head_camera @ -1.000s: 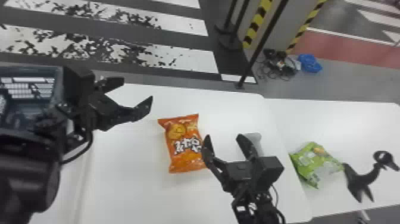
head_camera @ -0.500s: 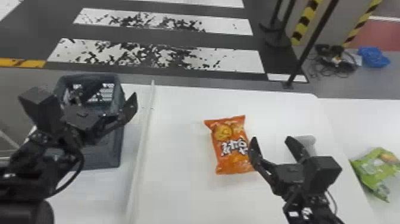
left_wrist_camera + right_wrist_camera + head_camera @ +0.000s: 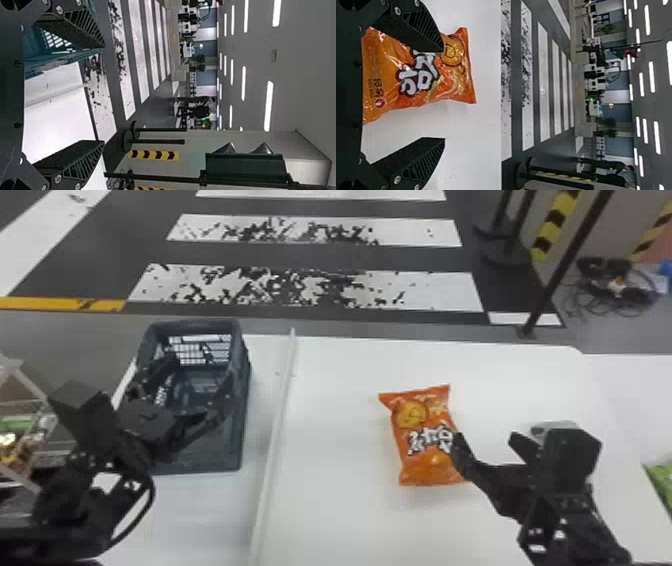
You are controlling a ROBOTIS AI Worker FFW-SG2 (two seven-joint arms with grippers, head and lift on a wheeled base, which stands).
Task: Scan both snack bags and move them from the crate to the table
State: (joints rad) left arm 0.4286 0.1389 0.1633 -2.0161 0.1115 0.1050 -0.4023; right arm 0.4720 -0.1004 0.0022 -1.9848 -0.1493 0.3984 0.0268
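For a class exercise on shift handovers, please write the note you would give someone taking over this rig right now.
Left hand: open, nothing between its fingers, at the crate.
Right hand: open, one finger over the orange bag; whether it touches is unclear.
Bags: orange lies flat on the white table; green is at the head view's right edge, partly cut off.
Done: both bags appear to be out of the crate.
Left: scanning can't be confirmed for either bag. I'd check that first, then probably scan orange if needed.
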